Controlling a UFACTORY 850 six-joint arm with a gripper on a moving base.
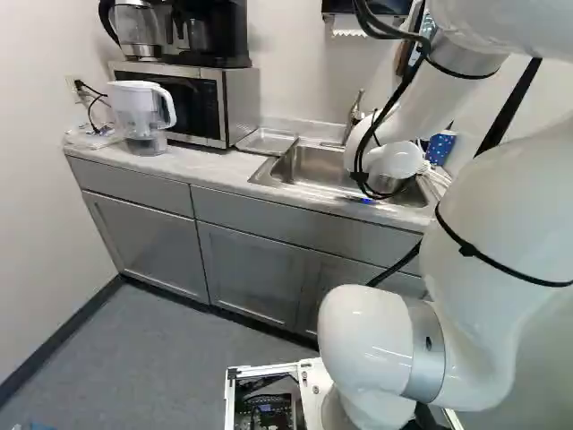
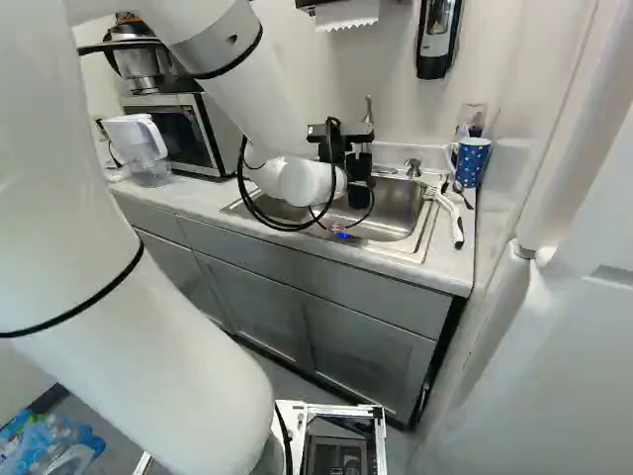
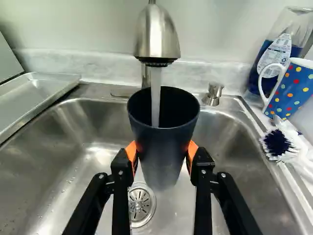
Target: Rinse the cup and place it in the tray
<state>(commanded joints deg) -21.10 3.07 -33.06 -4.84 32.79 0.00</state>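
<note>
Rinse step: gripper point(image 3: 161, 153) pinches dark cup point(image 3: 164, 139) under running faucet point(image 3: 156, 36) ahead; next, likely empty it, then tray point(image 3: 36, 95) off-side.

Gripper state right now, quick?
Black two-finger gripper: closed on the dark, tapered cup, orange pads on opposite sides, under running water.

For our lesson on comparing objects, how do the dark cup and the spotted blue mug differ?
The dark cup is plain, while the blue mug has coloured spots. The mug has a handle; the cup shows none. The cup is gripped under running water, while the mug stands beside the sink. Both are upright.
</note>
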